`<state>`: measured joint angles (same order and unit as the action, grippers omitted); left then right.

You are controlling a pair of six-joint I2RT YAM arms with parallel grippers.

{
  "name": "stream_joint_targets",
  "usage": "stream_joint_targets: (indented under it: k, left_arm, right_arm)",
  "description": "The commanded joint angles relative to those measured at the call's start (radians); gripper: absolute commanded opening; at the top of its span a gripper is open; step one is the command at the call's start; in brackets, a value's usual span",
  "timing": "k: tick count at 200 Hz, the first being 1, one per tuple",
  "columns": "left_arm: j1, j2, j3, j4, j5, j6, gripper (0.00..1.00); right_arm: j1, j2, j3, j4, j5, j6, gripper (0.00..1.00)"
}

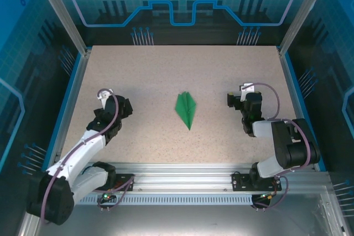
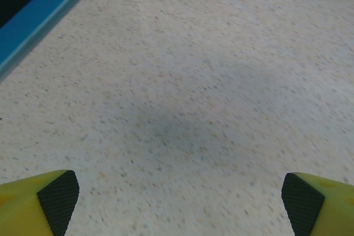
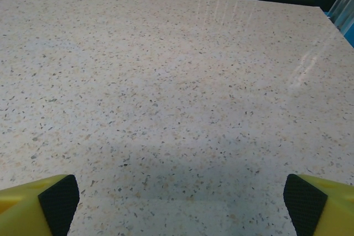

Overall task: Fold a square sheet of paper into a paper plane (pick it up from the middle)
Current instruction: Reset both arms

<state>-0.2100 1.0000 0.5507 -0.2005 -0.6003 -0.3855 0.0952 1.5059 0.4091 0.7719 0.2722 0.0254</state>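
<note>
A: where's the plane?
B: paper plane (image 1: 186,109) lies flat on the table (image 1: 155,70), about mid-table, narrow tip toward the arm bases, centre crease facing up
A: left arm?
B: I've got the left arm (image 1: 83,147) well left of the plane, forearm slanting up and away from its base, wrist roughly level with the plane. left gripper (image 2: 180,202) is spread wide and empty, with speckled tabletop between the black pads (image 2: 58,200)
A: right?
B: right arm (image 1: 282,147) sits well right of the plane and is folded tighter, elbow bunched close above its base, wrist level with the plane's wide end. right gripper (image 3: 181,204) is spread wide too, holding nothing
A: how far from the paper?
B: both well apart from the plane, one on each side, plane roughly midway between them
</note>
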Motion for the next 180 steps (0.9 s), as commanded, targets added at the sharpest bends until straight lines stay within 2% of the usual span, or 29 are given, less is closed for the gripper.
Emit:
stream_joint_targets:
  k: [1, 27, 54, 61, 86, 118, 144, 151, 165, 172, 180]
  left_arm:
    - [0.067, 0.036, -0.020, 0.148, 0.054, 0.071, 0.98]
    - [0.107, 0.126, -0.058, 0.348, 0.114, 0.176, 0.98]
    - [0.113, 0.256, -0.089, 0.479, 0.127, 0.196, 0.99]
    - [0.113, 0.272, -0.072, 0.467, 0.148, 0.203, 0.98]
    - [0.116, 0.317, -0.089, 0.622, 0.181, 0.255, 0.99]
    - [0.119, 0.412, -0.031, 0.675, 0.232, 0.306, 0.98]
    - [0.128, 0.470, 0.028, 0.645, 0.252, 0.340, 0.98]
    - [0.135, 0.474, 0.017, 0.675, 0.268, 0.353, 0.98]
    - [0.168, 0.502, -0.049, 0.844, 0.324, 0.351, 0.98]
    - [0.172, 0.485, -0.059, 0.831, 0.344, 0.345, 0.99]
    - [0.175, 0.487, -0.092, 0.895, 0.375, 0.355, 0.98]
  right_arm:
    - [0.009, -0.004, -0.009, 0.038, 0.033, 0.013, 0.99]
    - [0.009, -0.004, -0.008, 0.038, 0.033, 0.013, 0.99]
    - [0.009, -0.004, -0.008, 0.038, 0.032, 0.014, 0.99]
    - [0.010, -0.005, -0.008, 0.037, 0.032, 0.013, 1.00]
    - [0.009, -0.004, -0.007, 0.038, 0.030, 0.014, 0.99]
    - [0.010, -0.004, -0.006, 0.036, 0.030, 0.013, 1.00]
    - [0.009, -0.004, -0.007, 0.036, 0.030, 0.013, 1.00]
    - [0.010, -0.004, -0.007, 0.036, 0.030, 0.014, 0.99]
    - [0.010, -0.004, -0.007, 0.038, 0.030, 0.014, 1.00]
    - [0.009, -0.004, -0.007, 0.037, 0.030, 0.013, 0.99]
    - [0.011, -0.004, -0.007, 0.037, 0.030, 0.013, 0.99]
